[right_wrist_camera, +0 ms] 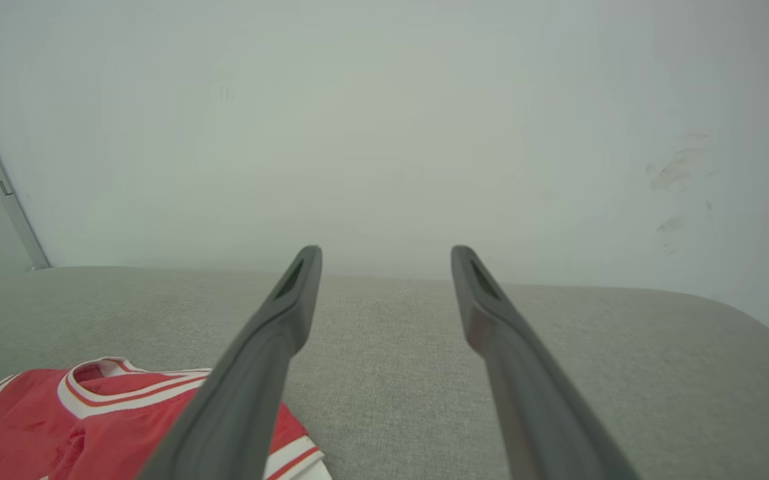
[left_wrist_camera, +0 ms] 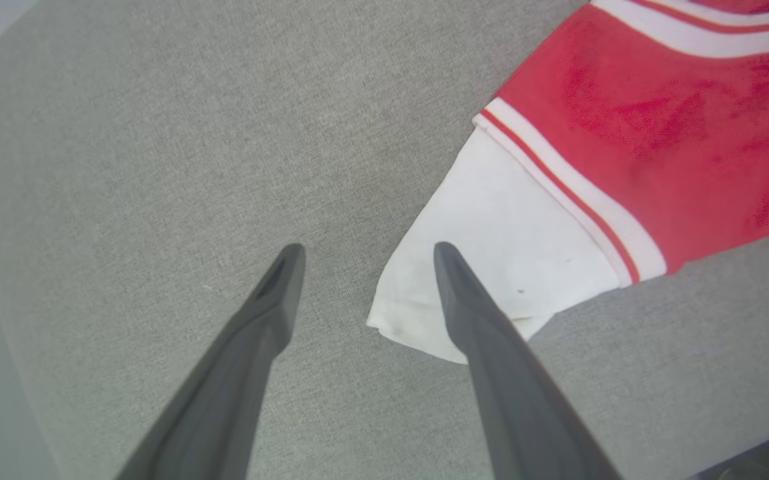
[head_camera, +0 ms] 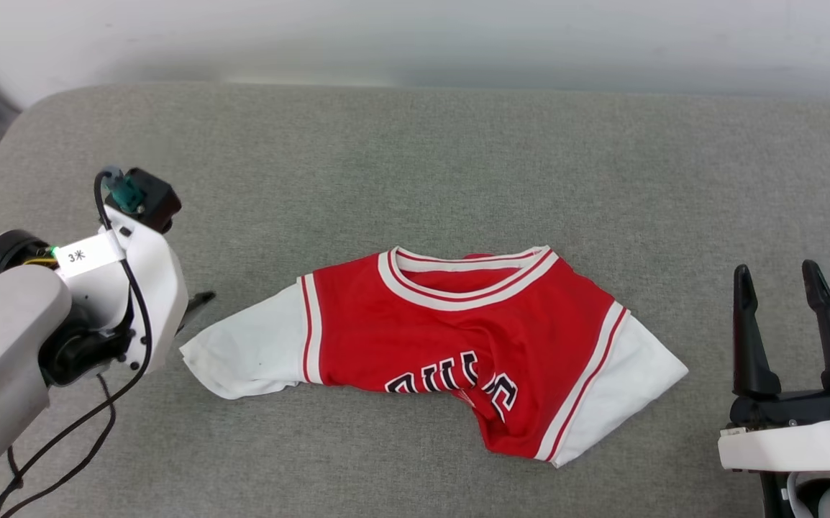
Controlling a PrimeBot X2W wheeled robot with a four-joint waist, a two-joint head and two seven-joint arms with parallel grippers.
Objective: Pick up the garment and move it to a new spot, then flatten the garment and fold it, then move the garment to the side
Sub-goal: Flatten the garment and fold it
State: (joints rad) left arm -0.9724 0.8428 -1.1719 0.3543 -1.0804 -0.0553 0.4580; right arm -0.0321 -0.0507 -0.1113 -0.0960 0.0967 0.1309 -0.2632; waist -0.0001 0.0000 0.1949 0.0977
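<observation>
The garment (head_camera: 451, 338), a red jersey with white sleeves and striped trim, lies front up in the middle of the grey padded surface (head_camera: 415, 158), collar toward the far side. Its lower part is rumpled and tucked under, so the black-and-white lettering (head_camera: 451, 378) is cut off at the near edge. My left gripper (left_wrist_camera: 368, 250) is open well above the surface, one finger (left_wrist_camera: 464, 300) over the edge of the white sleeve (left_wrist_camera: 511, 260) and nothing held. My right gripper (head_camera: 777, 272) stands open to the right of the garment, apart from it; the right wrist view has the collar (right_wrist_camera: 111, 387) at lower left.
The padded surface has a rounded far-left corner (head_camera: 34, 108) and a far edge meeting a pale wall (head_camera: 458, 36). My left arm's wrist and cable (head_camera: 127, 288) sit beside the left sleeve. Bare surface lies beyond the collar and to the right.
</observation>
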